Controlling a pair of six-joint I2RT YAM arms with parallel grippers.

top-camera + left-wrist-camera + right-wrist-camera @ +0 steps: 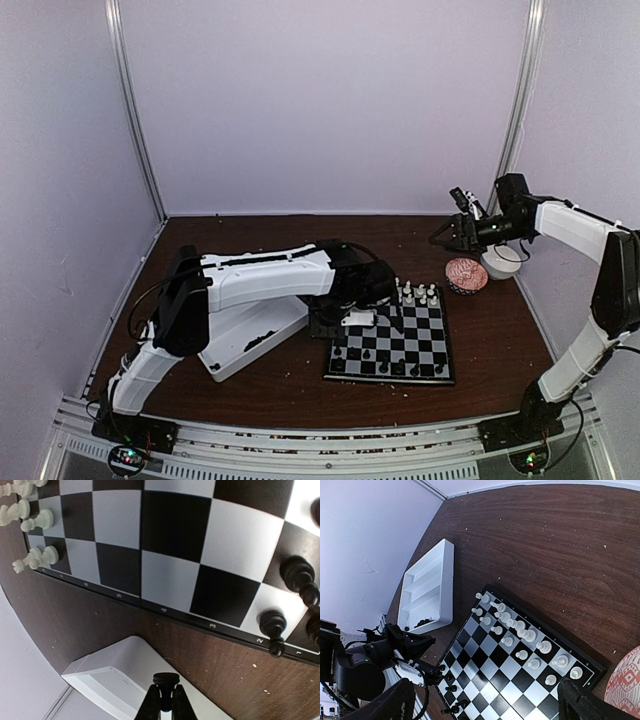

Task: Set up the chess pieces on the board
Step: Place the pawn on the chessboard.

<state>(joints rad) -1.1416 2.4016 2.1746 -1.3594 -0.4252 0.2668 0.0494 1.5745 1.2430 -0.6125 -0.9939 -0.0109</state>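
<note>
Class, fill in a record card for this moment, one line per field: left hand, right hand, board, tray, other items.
Left hand: shut on a black piece, at the left edge of the board
Right hand: open, holding nothing, raised off to the far right
Board: white pieces stand on the two far rows; a few black pieces on the near rows
Tray: white, left of the board, loose black pieces inside
Other items: patterned bowl and white cup past the board's far right corner

White-walled lab booth (330, 100), metal rail (330, 442)
</note>
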